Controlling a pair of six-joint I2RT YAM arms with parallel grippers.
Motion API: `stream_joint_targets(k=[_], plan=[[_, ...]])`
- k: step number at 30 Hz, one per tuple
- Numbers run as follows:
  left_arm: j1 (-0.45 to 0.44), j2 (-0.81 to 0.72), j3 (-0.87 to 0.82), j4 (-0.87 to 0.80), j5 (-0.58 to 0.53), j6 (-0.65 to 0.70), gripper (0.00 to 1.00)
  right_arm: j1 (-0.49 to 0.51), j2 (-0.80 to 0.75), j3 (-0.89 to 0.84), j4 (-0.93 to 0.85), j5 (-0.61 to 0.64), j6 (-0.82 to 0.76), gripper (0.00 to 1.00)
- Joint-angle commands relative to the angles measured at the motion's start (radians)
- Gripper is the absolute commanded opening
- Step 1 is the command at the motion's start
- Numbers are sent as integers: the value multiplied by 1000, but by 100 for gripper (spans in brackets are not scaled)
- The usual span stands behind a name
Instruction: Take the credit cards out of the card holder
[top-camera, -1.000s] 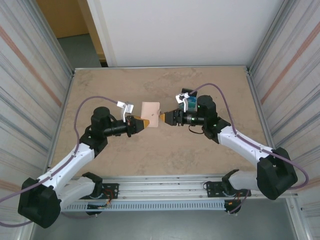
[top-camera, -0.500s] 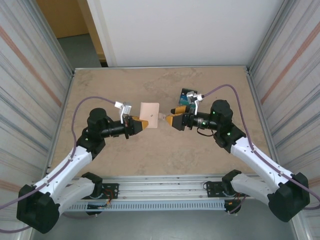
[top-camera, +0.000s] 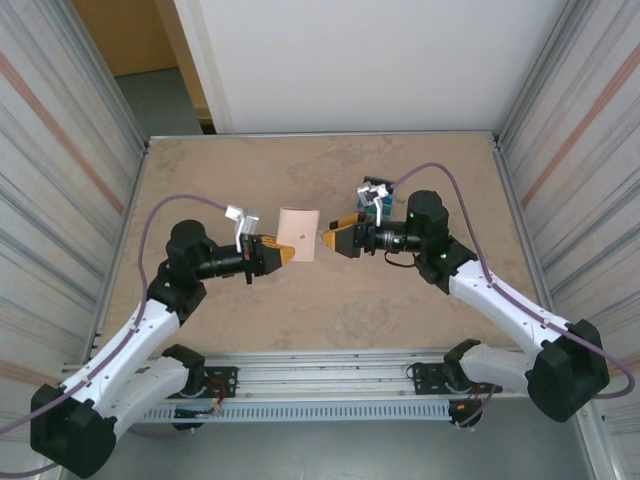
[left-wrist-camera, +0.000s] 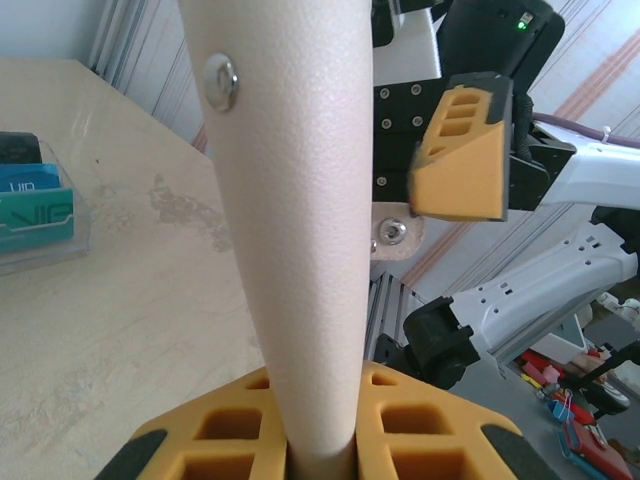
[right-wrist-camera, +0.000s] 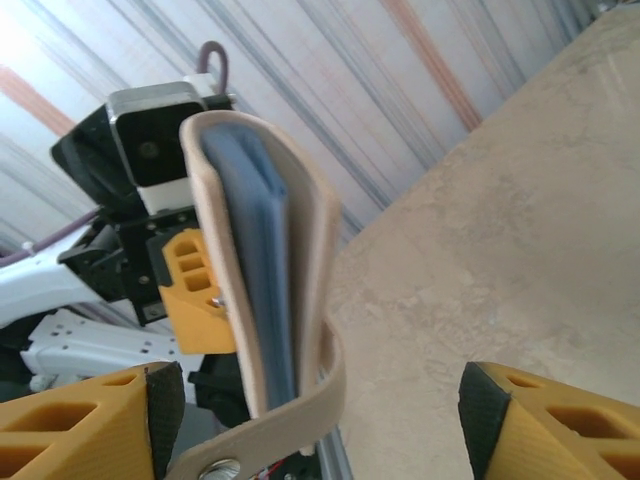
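While the left gripper (top-camera: 283, 251) is clamped on the spine side of the beige card holder (top-camera: 298, 235), holding it upright off the table, the right gripper (top-camera: 330, 240) faces it with jaws spread, empty, just short of the wallet's open edge. From the right wrist, the snap tab (right-wrist-camera: 290, 420) hangs loose below the fingertips. The two leaves gape slightly ahead of them, showing light blue lining (right-wrist-camera: 250, 230). I cannot tell any credit cards apart from that lining, so they look to be inside. The step in hand seems to be getting the wallet open. Next, the right fingers would need to advance and close on one leaf only, peeling it away from the left gripper's side. A clear box (top-camera: 375, 195) with blue-green contents sits just behind the right gripper.
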Motion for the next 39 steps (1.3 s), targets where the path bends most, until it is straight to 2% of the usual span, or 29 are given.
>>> stream_joint_targets(k=[1,5,9,21,28,39], plan=[[9,-31,-14,26,27,18,0,16,8,59,-3,-39,-41,71],[9,-38,-20,47,41,15,0,18,26,66,-9,-49,-54,65],[9,-46,-20,59,57,11,0,18,43,63,-8,-62,-63,52],[9,-51,-28,104,57,-17,0,39,82,55,20,-120,-65,41],[9,-42,-27,118,60,-23,0,47,98,60,19,-113,-68,27],[-15,-4,-27,130,61,-28,0,73,133,91,31,-125,-65,24]])
